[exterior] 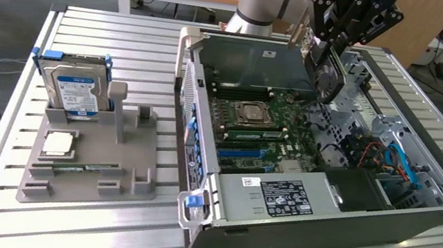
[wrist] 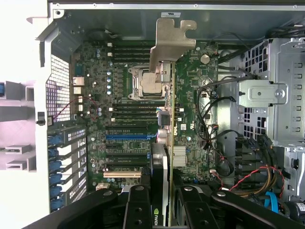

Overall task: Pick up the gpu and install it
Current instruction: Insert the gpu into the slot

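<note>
Black open computer case lies side-up on the slatted metal surface. I read free room above the green motherboard. The silver drive cage crowds one side and the case's perforated rear wall the other. Jaws are partly closed, pinching the thin dark gpu card by its faces. Card hangs on edge between them, above the board, silver end bracket at its far end.

gpu bracket: bare matt metal. table: ribbed brushed aluminium, slight sheen. holder: matt grey plastic.
</note>
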`<action>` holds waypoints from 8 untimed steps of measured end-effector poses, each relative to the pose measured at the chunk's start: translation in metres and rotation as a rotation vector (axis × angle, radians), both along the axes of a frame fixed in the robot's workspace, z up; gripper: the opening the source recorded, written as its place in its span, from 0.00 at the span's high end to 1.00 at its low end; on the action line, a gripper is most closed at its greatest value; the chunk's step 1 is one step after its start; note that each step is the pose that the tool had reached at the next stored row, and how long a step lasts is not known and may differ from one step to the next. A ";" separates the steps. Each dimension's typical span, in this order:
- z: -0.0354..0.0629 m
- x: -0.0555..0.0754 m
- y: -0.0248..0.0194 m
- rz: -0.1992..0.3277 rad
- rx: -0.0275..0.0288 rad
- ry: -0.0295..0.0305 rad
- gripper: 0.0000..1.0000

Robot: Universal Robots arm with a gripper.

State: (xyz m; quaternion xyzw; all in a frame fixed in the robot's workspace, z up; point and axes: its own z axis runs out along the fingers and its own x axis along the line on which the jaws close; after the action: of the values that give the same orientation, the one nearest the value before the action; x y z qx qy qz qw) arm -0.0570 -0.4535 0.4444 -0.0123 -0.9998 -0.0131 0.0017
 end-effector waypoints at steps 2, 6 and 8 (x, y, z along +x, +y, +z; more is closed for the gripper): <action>0.0000 0.000 0.0000 0.000 0.0000 0.0000 0.73; 0.0000 0.000 0.0000 0.000 0.0000 0.0000 0.73; 0.0000 0.000 0.0000 0.000 0.0000 0.0000 0.73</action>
State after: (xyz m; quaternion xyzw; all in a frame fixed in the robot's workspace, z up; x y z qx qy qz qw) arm -0.0570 -0.4535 0.4444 -0.0123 -0.9998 -0.0131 0.0017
